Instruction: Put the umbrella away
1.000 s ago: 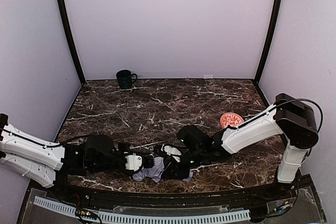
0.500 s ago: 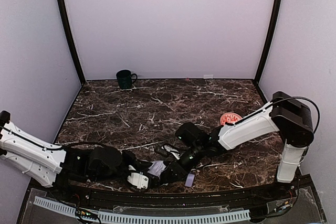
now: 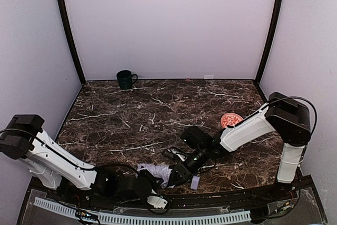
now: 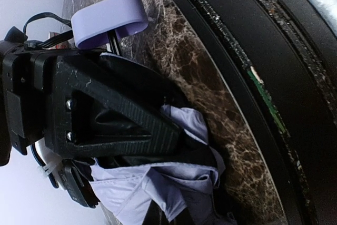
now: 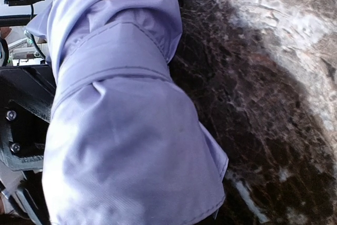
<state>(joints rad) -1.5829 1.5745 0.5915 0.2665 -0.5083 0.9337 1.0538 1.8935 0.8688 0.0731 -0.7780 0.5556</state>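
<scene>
Pale lavender fabric folding umbrella (image 3: 154,170), near edge of dark marble bench (image 3: 158,104). Right gripper (image 3: 178,175) grasping its canopy; left gripper (image 3: 157,201) clenched. Handling: gather loose folds tight.

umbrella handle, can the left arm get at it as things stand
Probably not directly: the right gripper, clamped on the umbrella, sits between the shut left gripper and the handle.

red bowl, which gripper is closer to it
Right. The right gripper is at the umbrella, near-left of the red bowl; the left gripper lies farther off, past the umbrella.
</scene>
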